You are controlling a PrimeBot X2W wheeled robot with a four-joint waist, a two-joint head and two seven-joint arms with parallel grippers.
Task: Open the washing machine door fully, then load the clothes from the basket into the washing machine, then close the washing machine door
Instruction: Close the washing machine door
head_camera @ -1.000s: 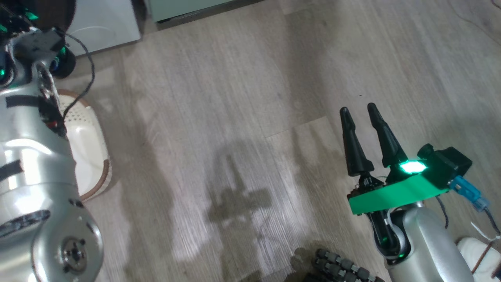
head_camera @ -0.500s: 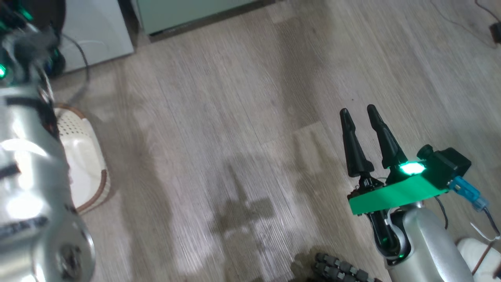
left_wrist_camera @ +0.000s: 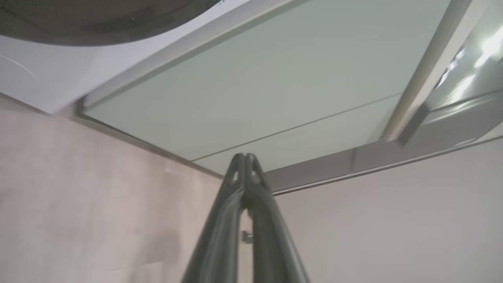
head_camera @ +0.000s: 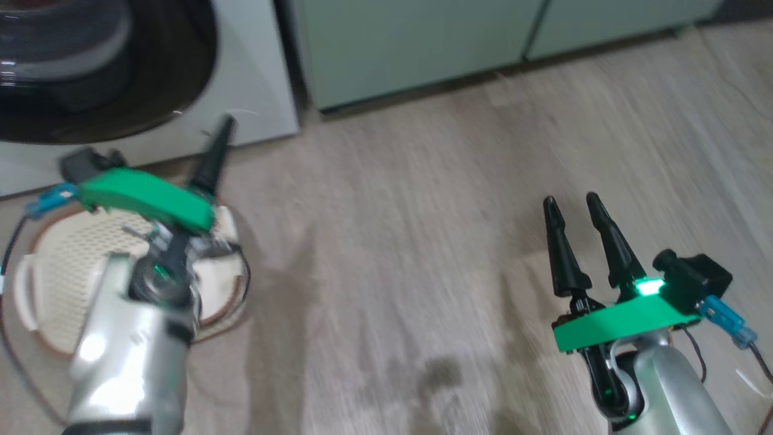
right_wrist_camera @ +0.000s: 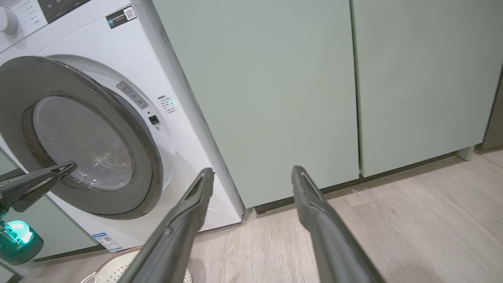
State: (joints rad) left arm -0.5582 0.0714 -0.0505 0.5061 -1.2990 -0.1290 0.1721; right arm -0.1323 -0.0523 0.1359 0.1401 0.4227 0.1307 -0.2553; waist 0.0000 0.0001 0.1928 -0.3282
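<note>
The left tool (head_camera: 224,125) was seen with its two dark fingers pressed together and nothing between them. It was held above the basket (head_camera: 60,272), with the fingertips pointed towards the washing machine (head_camera: 253,72). The basket was set on the wooden floor (head_camera: 392,241), just in front of the machine and below the washing machine door (head_camera: 181,90). In the right wrist view the door was seen standing ajar, off the machine's white front, its glossy black rim ringing the clear window. It was not latched. The right tool (head_camera: 570,200) was held over bare floor, well apart from the basket, with its fingers spread and nothing gripped. Pale green cabinets (head_camera: 410,48) were seen just beside the machine.
</note>
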